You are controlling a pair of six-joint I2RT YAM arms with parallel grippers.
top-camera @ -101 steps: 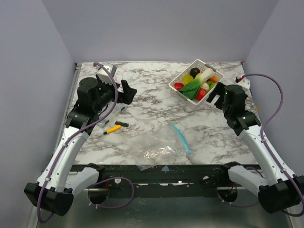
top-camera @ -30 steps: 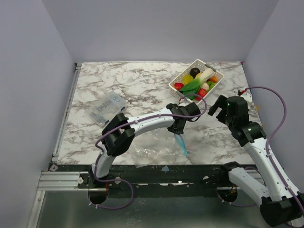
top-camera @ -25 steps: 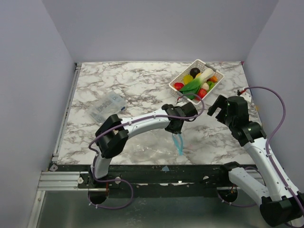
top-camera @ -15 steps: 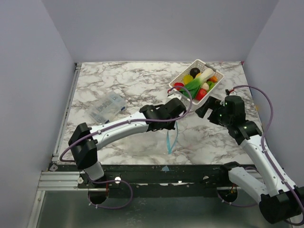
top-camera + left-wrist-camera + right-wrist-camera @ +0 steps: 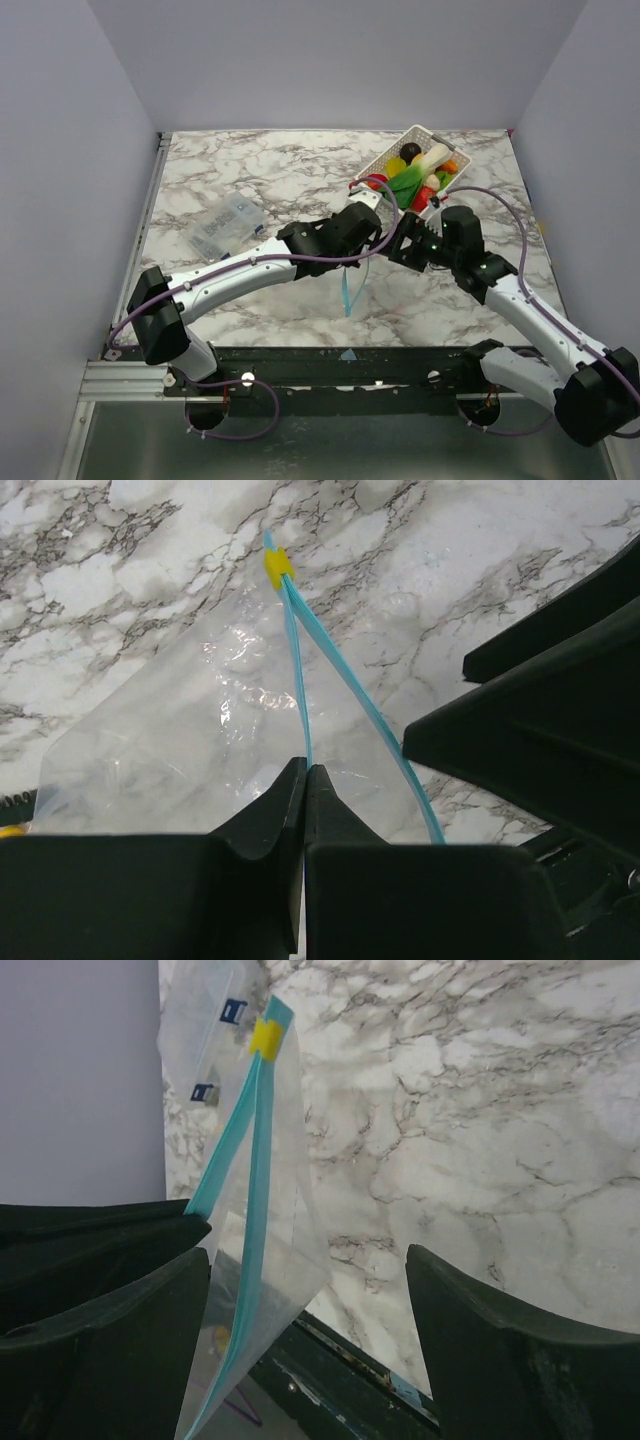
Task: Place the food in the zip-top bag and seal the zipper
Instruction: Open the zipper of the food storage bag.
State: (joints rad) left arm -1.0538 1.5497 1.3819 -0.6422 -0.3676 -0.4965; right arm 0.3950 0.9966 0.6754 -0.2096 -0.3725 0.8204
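Observation:
The zip-top bag hangs clear and crinkly above the marble, its mouth parted. My left gripper is shut on one lip of the light blue zipper, whose yellow slider sits at the far end. In the top view the left gripper holds the strip up mid-table. My right gripper is right beside it. In the right wrist view that gripper is open, with the bag and zipper between its fingers, close to the left finger. The food lies in the white basket.
A small clear packet with dark blue bits lies on the table's left part. The basket stands just behind both grippers at the back right. The table's dark front edge runs below the hanging bag.
The left arm has lifted the bag off the table. The right arm has come in from the right, and its jaws now straddle the bag's mouth.

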